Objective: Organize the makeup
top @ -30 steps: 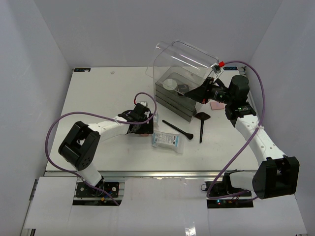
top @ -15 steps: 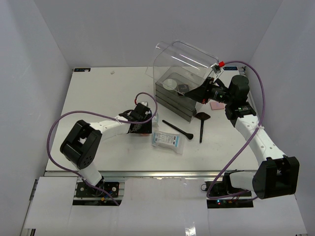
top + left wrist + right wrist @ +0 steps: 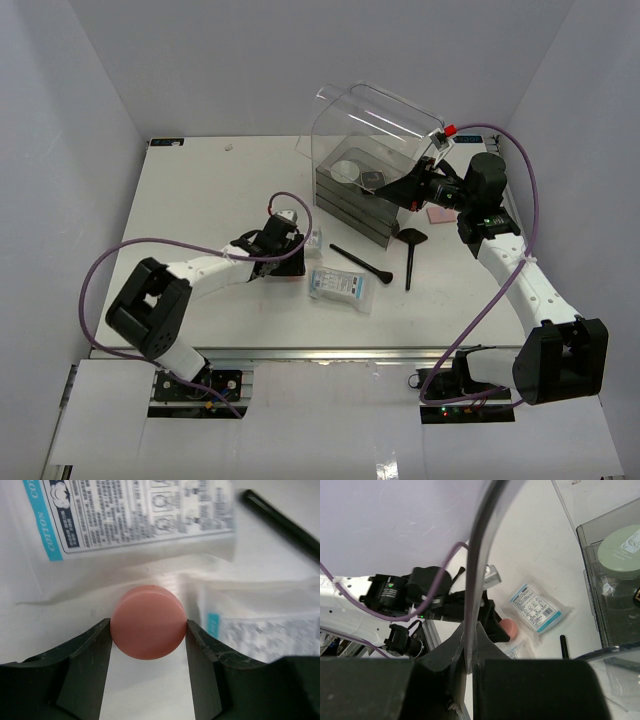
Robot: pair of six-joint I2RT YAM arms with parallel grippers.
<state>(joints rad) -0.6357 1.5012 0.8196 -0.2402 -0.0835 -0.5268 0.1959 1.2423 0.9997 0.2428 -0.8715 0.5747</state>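
One white round pad [image 3: 347, 168] in clear box [image 3: 345, 207] tray; R gripper [image 3: 471, 634] clamps lid [image 3: 372, 113]; L gripper [image 3: 148, 628] pinches pink puff [image 3: 148, 621].

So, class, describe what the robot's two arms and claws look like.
The left arm and right arm are white links with black joint housings, each trailed by a looping purple cable. The left claw and right claw each have two dark, wedge-shaped fingers.

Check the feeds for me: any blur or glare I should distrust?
Top external: evenly lit and sharp, with bright streaks of glare on the clear lid. Left wrist: pink round puff crisp, the black brush at top right soft. Right wrist: the lid's edge sits close to the lens, blurred, hazing the upper left.
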